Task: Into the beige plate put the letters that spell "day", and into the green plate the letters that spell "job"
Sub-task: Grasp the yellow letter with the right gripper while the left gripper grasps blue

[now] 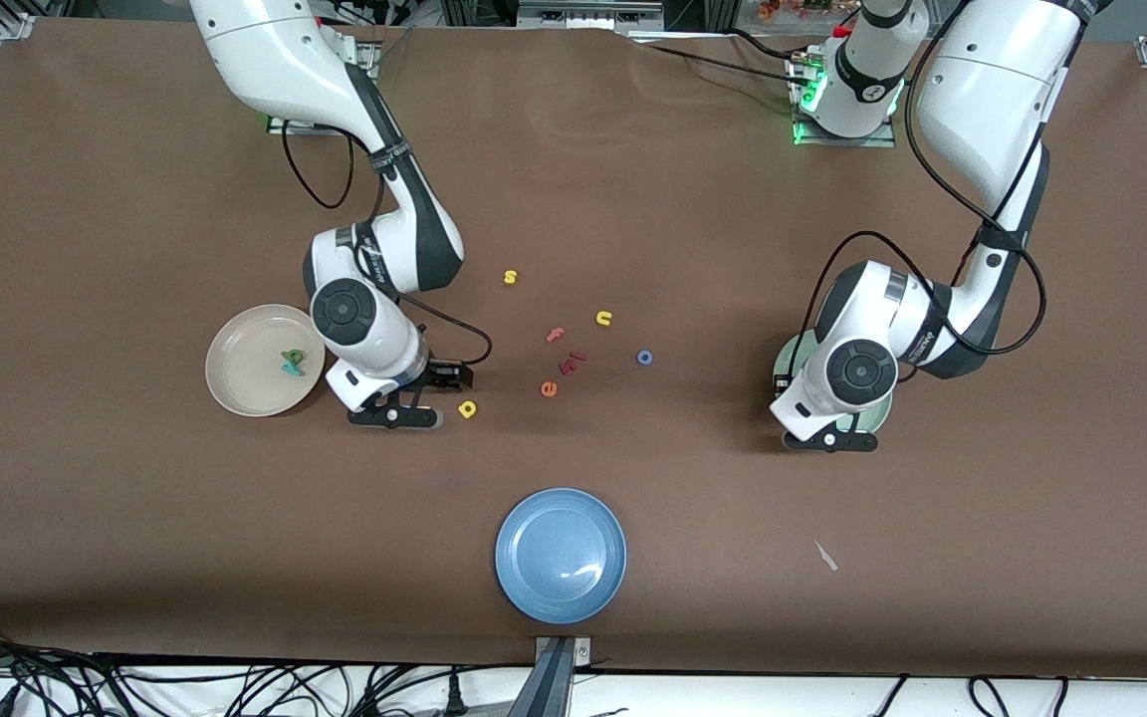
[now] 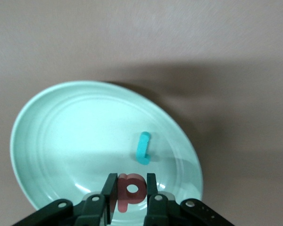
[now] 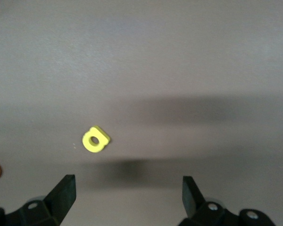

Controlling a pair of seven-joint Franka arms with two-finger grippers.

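The pinkish-red "b" point(image 2: 132, 188) hangs low over the green plate point(image 2: 70, 141), with my left gripper point(image 2: 132, 186) shut on it. A teal "j" point(image 2: 143, 148) lies in that plate. From the front the left arm hides most of the green plate point(image 1: 880, 408). My right gripper point(image 3: 127, 188) is open over bare table beside the yellow "a" point(image 3: 95, 139), which lies apart from its fingers. The beige plate point(image 1: 235, 383) holds the green "d" point(image 1: 292, 356) and teal "y" point(image 1: 292, 369). The blue "o" point(image 1: 644, 358) lies mid-table.
Loose letters lie mid-table: a yellow "s" point(image 1: 510, 277), a yellow "u" point(image 1: 603, 319), a red "f" point(image 1: 555, 335), another red piece point(image 1: 572, 361) and an orange "e" point(image 1: 549, 388). A blue plate point(image 1: 561, 555) sits near the front edge. A small white scrap point(image 1: 825, 556) lies toward the left arm's end.
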